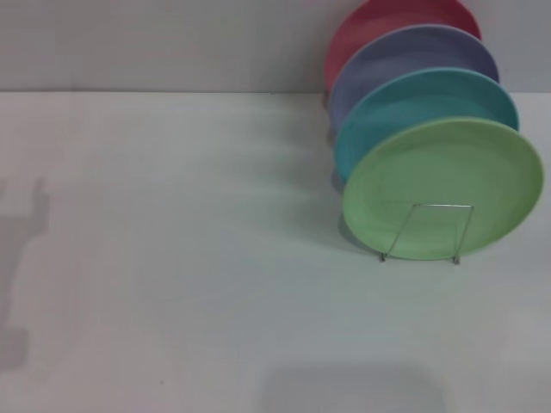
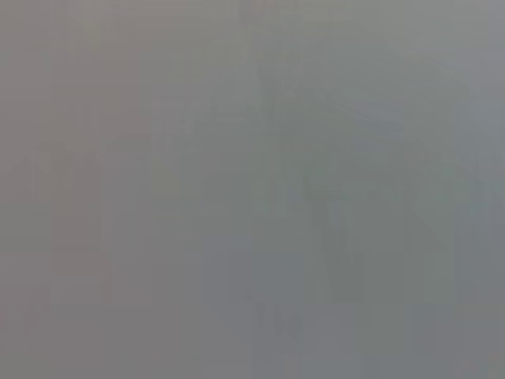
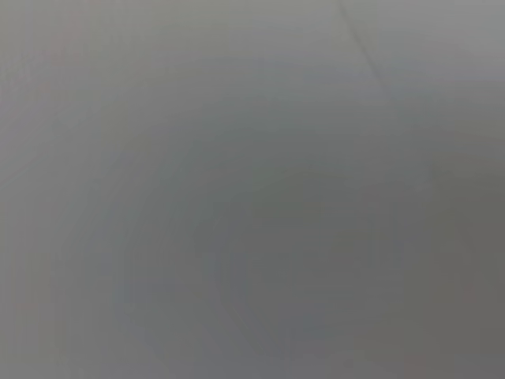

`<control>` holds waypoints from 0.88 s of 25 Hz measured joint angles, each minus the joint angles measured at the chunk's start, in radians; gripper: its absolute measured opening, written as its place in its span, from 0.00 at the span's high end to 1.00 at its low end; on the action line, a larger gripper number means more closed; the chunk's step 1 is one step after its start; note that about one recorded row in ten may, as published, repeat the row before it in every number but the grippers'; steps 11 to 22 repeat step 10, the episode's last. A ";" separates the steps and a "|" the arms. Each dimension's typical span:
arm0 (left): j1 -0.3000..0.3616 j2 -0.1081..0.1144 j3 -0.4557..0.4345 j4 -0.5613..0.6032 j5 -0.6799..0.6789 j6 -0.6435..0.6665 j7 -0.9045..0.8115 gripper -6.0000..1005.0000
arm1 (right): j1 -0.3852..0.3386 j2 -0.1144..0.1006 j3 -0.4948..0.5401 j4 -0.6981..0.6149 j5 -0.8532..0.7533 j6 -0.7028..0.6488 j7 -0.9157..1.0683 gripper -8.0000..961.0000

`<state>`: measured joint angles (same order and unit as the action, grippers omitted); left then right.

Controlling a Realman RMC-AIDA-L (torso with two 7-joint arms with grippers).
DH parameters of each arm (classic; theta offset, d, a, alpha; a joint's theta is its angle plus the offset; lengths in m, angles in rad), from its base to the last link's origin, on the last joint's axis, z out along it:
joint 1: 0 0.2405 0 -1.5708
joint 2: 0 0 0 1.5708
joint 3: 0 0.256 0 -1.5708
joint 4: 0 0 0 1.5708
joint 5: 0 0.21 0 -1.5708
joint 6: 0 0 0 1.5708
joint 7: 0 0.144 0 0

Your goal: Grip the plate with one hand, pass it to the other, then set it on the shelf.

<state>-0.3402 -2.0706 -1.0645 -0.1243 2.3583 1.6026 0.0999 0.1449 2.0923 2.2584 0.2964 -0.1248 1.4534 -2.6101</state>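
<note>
The light green plate [image 1: 443, 185] stands tilted on edge in the front slot of the silver wire shelf [image 1: 428, 231] at the right of the table in the head view. Neither gripper shows in any view. The left wrist and right wrist views show only a plain grey surface.
Behind the green plate stand a teal plate [image 1: 413, 107], a lavender plate [image 1: 405, 60] and a red plate [image 1: 379, 26] in the same rack. The white table [image 1: 172, 258] runs to a grey wall at the back. Faint shadows lie at the left and at the front edge.
</note>
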 joint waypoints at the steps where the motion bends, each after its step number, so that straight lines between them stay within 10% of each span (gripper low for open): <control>1: 0.004 0.000 -0.011 0.001 -0.001 -0.018 -0.001 0.46 | -0.002 0.000 -0.002 -0.001 -0.001 0.000 0.001 0.38; 22: -0.006 0.001 -0.042 -0.055 -0.003 -0.191 0.001 0.46 | -0.020 0.000 -0.028 -0.017 -0.024 0.006 -0.011 0.37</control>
